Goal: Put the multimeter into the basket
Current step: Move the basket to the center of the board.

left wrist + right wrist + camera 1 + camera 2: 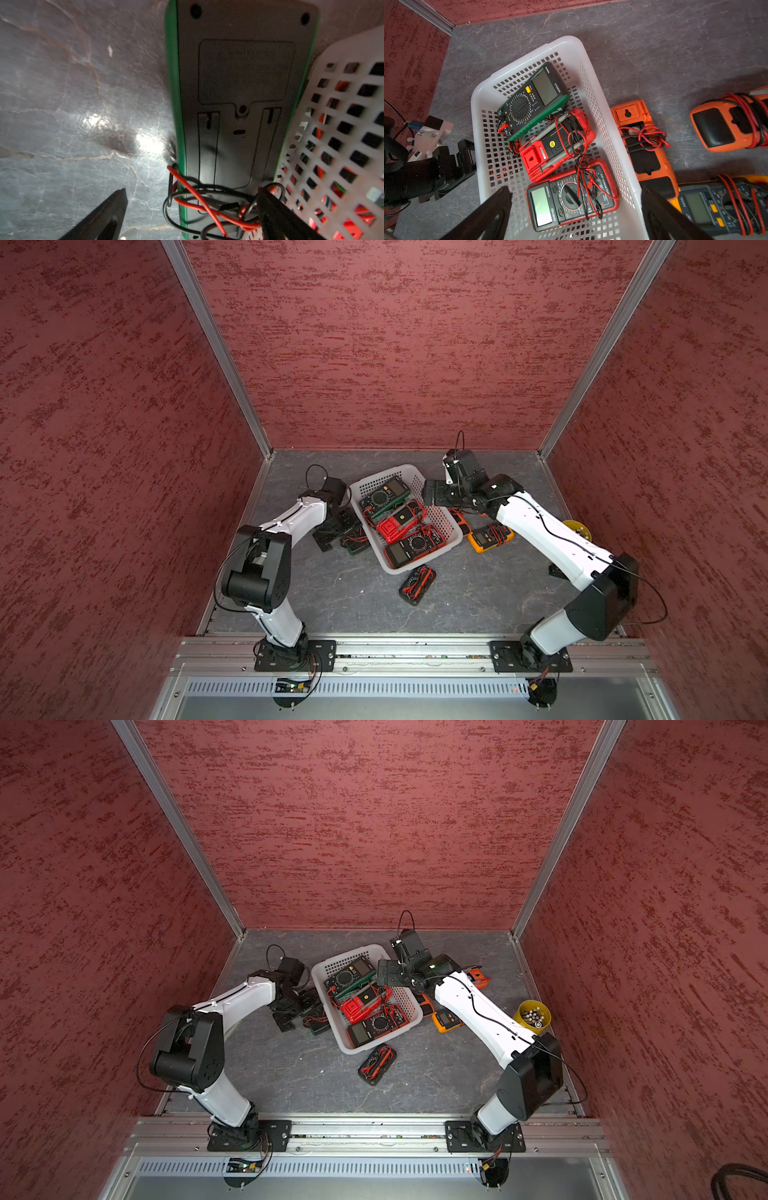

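The step in hand looks like the pick-up: the left gripper point(191, 190) stands wide open and empty, low over the lead-wrapped end of the green-edged multimeter point(239, 83). That meter lies face down on the table, just left of the basket point(476, 135) in both top views. The right gripper point(576, 188) hangs open and empty by the basket's upper right rim. Next, I judge, the left jaws must close across the meter's body, not the loose leads, and lift it over the rim.

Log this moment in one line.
left jaws open over green-edged black multimeter | right jaws open above white perforated plastic basket | basket holds three multimeters
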